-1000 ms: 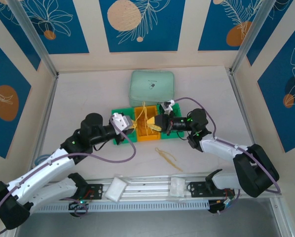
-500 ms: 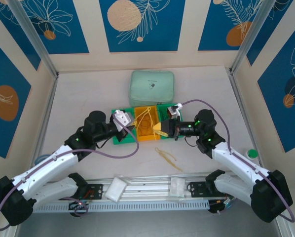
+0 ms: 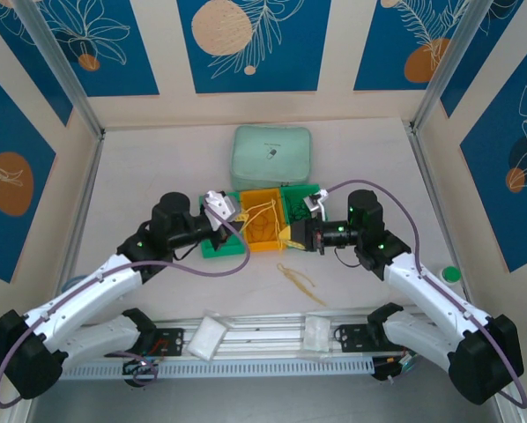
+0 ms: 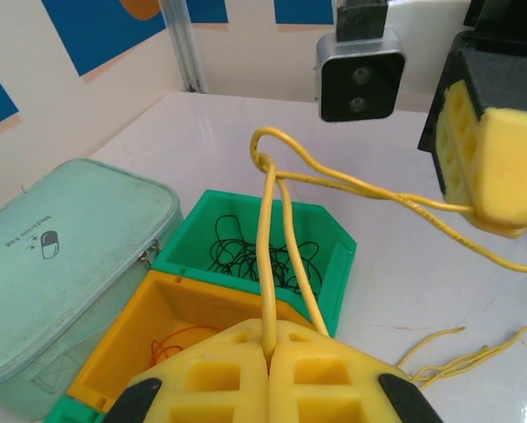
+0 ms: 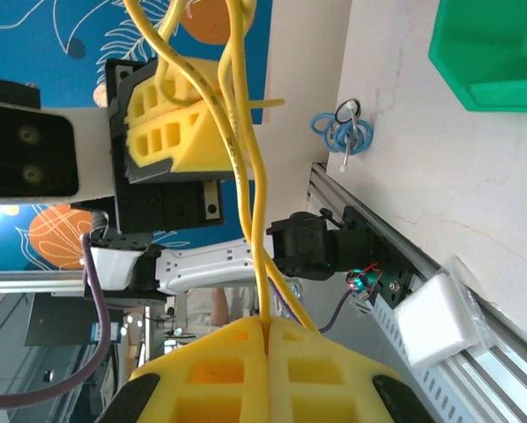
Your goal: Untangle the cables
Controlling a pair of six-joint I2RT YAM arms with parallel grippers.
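Cables (image 3: 260,210), yellow and knotted, stretch above the orange bin (image 3: 263,248). I have my left pincer (image 3: 236,216) clamped on them at the bin's left and my right pincer (image 3: 286,232) clamped on them at its right. Loose yellow strands (image 3: 296,280) lie on the tabletop (image 3: 158,176) just in front of the bin.

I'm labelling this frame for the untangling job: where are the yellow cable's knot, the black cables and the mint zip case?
yellow cable (image 4: 263,164): left wrist view, on its knot.
black cables (image 4: 256,257): left wrist view, middle of the tangle in the green bin (image 4: 233,196).
mint zip case (image 4: 65,238): left wrist view, on its lid.
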